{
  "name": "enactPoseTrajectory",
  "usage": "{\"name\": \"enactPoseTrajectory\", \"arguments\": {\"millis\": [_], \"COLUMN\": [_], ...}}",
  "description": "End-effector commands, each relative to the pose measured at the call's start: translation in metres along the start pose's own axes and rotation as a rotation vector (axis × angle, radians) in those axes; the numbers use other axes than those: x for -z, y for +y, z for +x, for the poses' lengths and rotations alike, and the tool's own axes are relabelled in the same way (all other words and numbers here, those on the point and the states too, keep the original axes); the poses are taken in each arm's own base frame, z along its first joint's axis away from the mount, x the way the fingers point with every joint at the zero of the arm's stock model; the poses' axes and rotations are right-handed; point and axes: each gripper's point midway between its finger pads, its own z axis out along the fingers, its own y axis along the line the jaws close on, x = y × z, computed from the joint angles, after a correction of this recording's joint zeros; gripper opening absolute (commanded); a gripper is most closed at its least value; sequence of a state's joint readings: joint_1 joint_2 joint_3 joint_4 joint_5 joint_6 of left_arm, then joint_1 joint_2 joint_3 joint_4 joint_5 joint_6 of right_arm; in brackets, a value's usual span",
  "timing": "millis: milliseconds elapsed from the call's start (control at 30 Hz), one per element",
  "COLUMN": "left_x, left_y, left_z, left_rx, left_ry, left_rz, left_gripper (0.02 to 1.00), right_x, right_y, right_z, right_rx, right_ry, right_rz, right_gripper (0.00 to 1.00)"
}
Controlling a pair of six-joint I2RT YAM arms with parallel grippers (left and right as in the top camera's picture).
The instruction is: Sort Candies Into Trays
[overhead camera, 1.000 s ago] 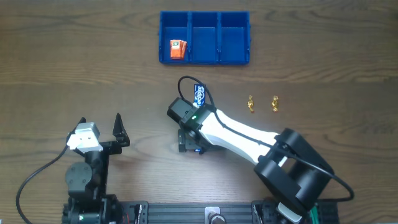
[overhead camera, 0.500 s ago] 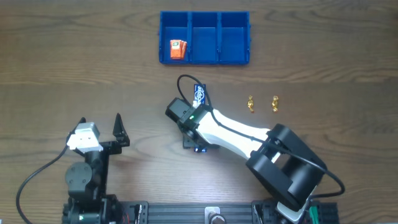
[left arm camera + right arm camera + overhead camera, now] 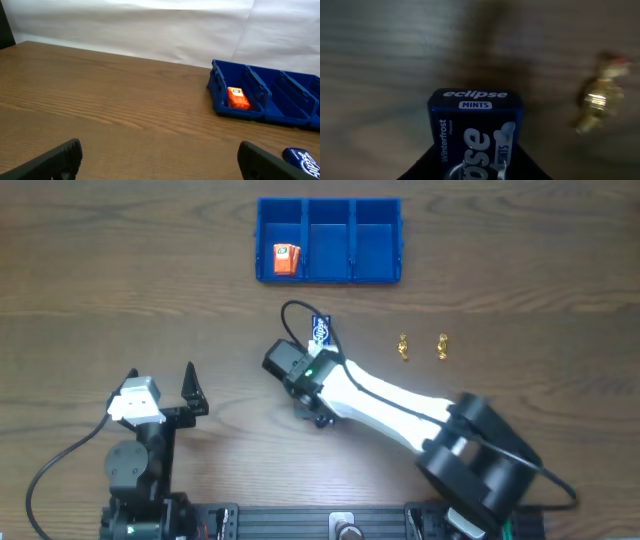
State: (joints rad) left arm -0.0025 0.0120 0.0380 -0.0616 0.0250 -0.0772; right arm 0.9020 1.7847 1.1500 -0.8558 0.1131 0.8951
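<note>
Your right hand (image 3: 477, 167) clamps the glossy dark-blue rectangular mint tin (image 3: 476, 120) well in front of the blue plastic tray (image 3: 329, 279); left hand (image 3: 160, 152) wide.

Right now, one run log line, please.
left gripper open | right gripper at mint tin | orange candy in tray | gold candies on table

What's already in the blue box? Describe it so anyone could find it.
On the wooden table, find the blue three-compartment tray at the far edge. In its left compartment lies a small orange packet. It alone is inside; the mint tin and gold candies lie outside.
</note>
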Motion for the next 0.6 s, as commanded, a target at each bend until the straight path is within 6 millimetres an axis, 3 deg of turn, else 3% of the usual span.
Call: {"name": "enactPoseTrajectory", "arguments": {"millis": [33,167,267,333,433,600], "left_x": [-0.002,-0.002,-0.002,-0.002,-0.002,-0.002], "left_y": [0.003,0.003,0.003,0.003,0.003,0.003], "left_z": [0.018,0.018,0.018,0.018,0.018,0.018], "left_rx": [-0.012,-0.012,-0.012,-0.012,-0.012,-0.012], "left_ry": [0.043,0.043,0.043,0.043,0.043,0.043], "left_rz": [-0.007,-0.007,-0.007,-0.007,-0.007,-0.007], "left_gripper": [0.998,0.998,0.996,0.998,0.998,0.998], "right_x": [0.128,0.183,0.194,0.187,0.155,0.099], "right_y": [-0.012,-0.018,-0.024,-0.028,-0.028,-0.037], "right_z": [-0.088,-0.164,-0.224,-0.256,-0.297,-0.327], "right_rx": [-0.005,0.04,0.049,0.039,0.036,-0.007], "right_ry": [-0.325,-0.454,-0.518,-0.537,-0.537,-0.499], "right_rz": [0.012,0.027,0.041,0.051,0.005,-0.025], "right_gripper": [0.257,0.253,0.253,0.253,0.253,0.248]}}
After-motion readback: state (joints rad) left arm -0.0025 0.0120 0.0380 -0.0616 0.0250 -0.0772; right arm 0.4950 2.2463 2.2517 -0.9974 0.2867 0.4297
